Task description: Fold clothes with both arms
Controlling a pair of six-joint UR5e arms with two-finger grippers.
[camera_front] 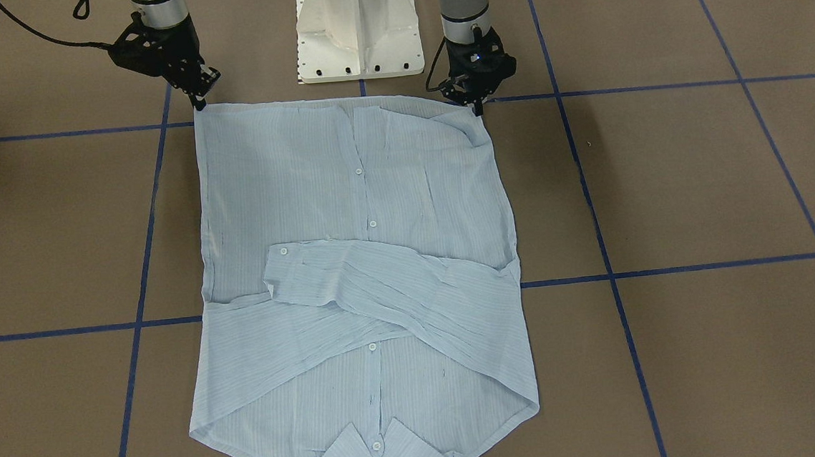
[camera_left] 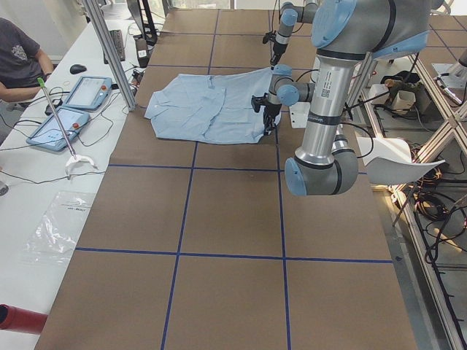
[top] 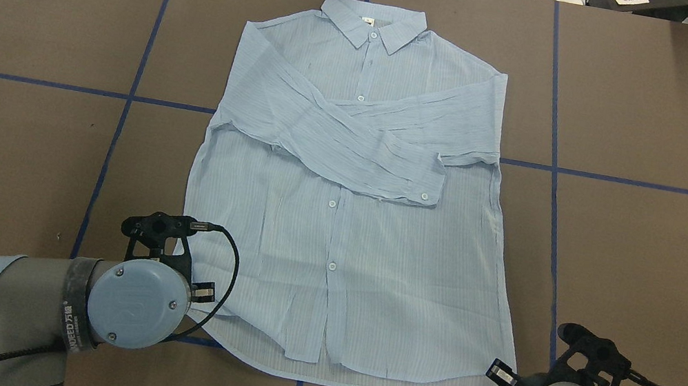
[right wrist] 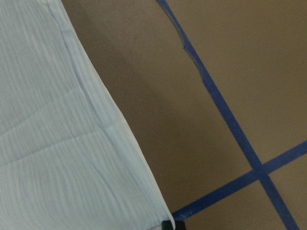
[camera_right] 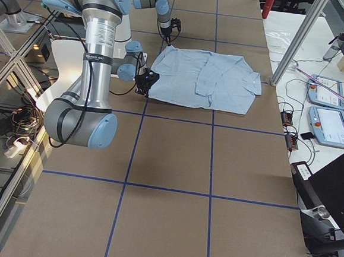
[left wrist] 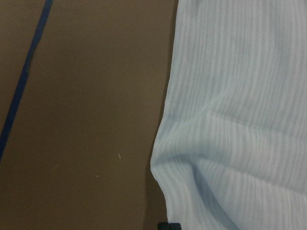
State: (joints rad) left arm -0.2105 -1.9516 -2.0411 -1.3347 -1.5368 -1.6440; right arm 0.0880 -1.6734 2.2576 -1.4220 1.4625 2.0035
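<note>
The light-blue shirt (camera_front: 377,209) lies flat, buttons up, on the brown table. Its collar (top: 372,23) points away from the robot, and both sleeves are folded across the chest. My left gripper (camera_front: 476,105) is down at the hem corner on the robot's left, where the cloth (left wrist: 240,120) is rumpled and slightly raised. Its fingertips (left wrist: 169,225) are together on the edge. My right gripper (camera_front: 199,103) sits at the other hem corner (right wrist: 158,211), shut on the cloth edge there. In the overhead view both grippers (top: 203,293) (top: 499,373) flank the hem.
The white pedestal base (camera_front: 358,31) stands just behind the hem between the arms. Blue tape lines (top: 129,98) grid the brown table. In the exterior left view a person (camera_left: 18,58) sits beside control tablets (camera_left: 73,109) on a side bench past the far edge.
</note>
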